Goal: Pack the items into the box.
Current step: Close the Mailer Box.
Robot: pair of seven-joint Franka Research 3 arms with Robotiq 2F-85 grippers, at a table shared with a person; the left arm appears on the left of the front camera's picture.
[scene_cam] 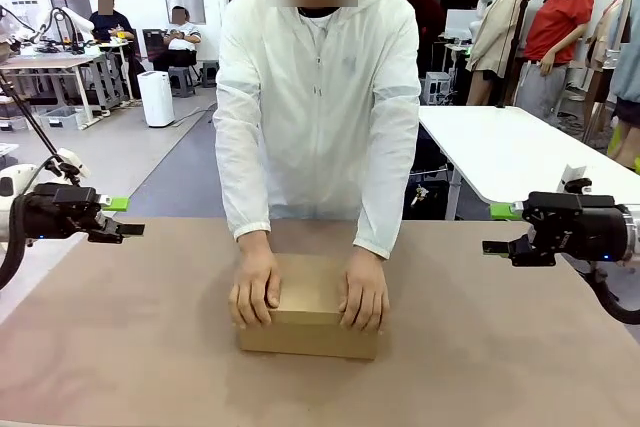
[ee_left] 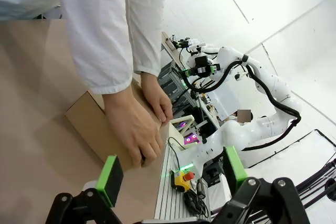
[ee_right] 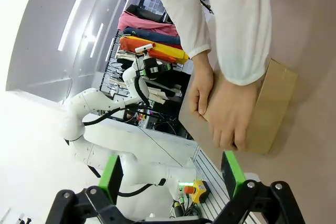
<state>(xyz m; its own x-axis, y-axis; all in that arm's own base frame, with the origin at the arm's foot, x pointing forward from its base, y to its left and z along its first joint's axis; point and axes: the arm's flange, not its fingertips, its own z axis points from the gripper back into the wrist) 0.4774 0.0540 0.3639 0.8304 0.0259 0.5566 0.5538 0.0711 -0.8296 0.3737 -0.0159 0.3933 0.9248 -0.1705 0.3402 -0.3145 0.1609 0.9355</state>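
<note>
A plain brown cardboard box (scene_cam: 308, 332) sits shut at the middle of the tan table (scene_cam: 120, 347). A person in a white jacket presses both hands (scene_cam: 256, 292) down on its lid. The items are hidden from view. My left gripper (scene_cam: 125, 217) hovers open above the table's left edge, well away from the box. Open as well, my right gripper (scene_cam: 497, 229) hangs at the right edge. In the left wrist view my left gripper (ee_left: 172, 174) has nothing between its fingers, and the box (ee_left: 86, 124) lies beyond. The right wrist view has my right gripper (ee_right: 170, 174) facing the box (ee_right: 273, 103).
A white table (scene_cam: 500, 147) stands behind the person at the right. Bare tabletop lies on both sides of the box, between it and each gripper. Seated people and other benches are far off at the back left.
</note>
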